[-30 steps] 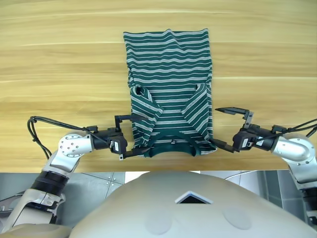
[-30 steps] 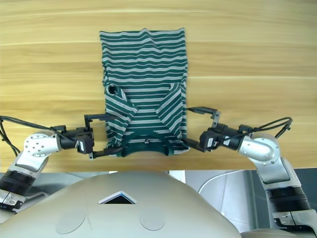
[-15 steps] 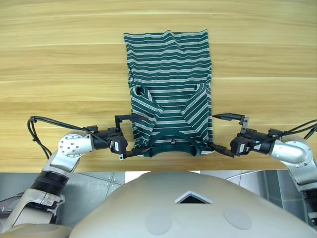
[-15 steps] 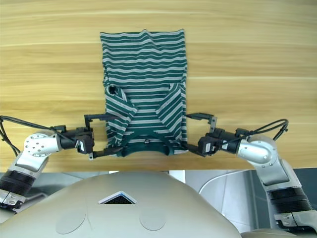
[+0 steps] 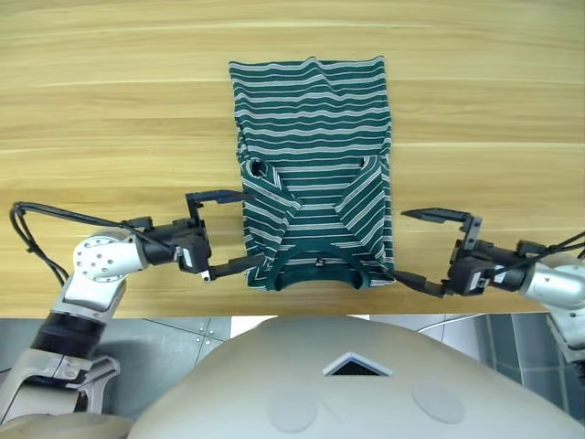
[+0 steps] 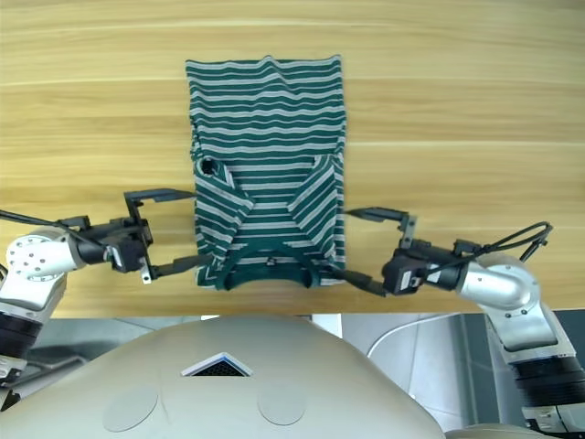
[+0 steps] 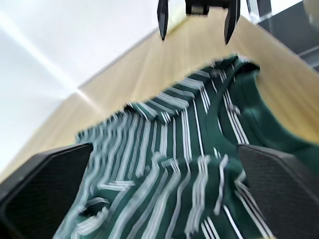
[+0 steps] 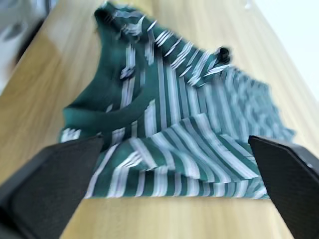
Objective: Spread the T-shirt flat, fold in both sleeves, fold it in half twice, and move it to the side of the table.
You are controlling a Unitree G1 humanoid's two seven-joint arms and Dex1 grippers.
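- The green striped T-shirt (image 5: 315, 155) lies flat on the wooden tabletop (image 5: 110, 91), a long upright rectangle in the middle of the head views.
- Its dark collar (image 5: 315, 265) is at the near edge, close to the robot, and the hem (image 5: 306, 66) is at the far end.
- Both sleeves (image 5: 274, 206) are already folded in, their stripes running diagonally across the body with a gap between them above the collar.
- On the left, the left pincer (image 5: 254, 227) sits low at the shirt's near left side with its jaws spread wide. One finger is level with the folded sleeve, and the other reaches the corner beside the collar.
- On the right, the right pincer (image 5: 398, 243) mirrors it, also gaping. The lower fingertip is right at the near right corner of the cloth, and the upper one hangs just beside the shirt's edge.
- Neither pincer has any fabric between its fingers.
- In the left wrist view, the dark fingers (image 7: 45, 189) frame the rumpled stripes, with the other pincer across the shirt beyond.
- In the right wrist view, the shirt's striped side shows between its own pads (image 8: 50, 184).
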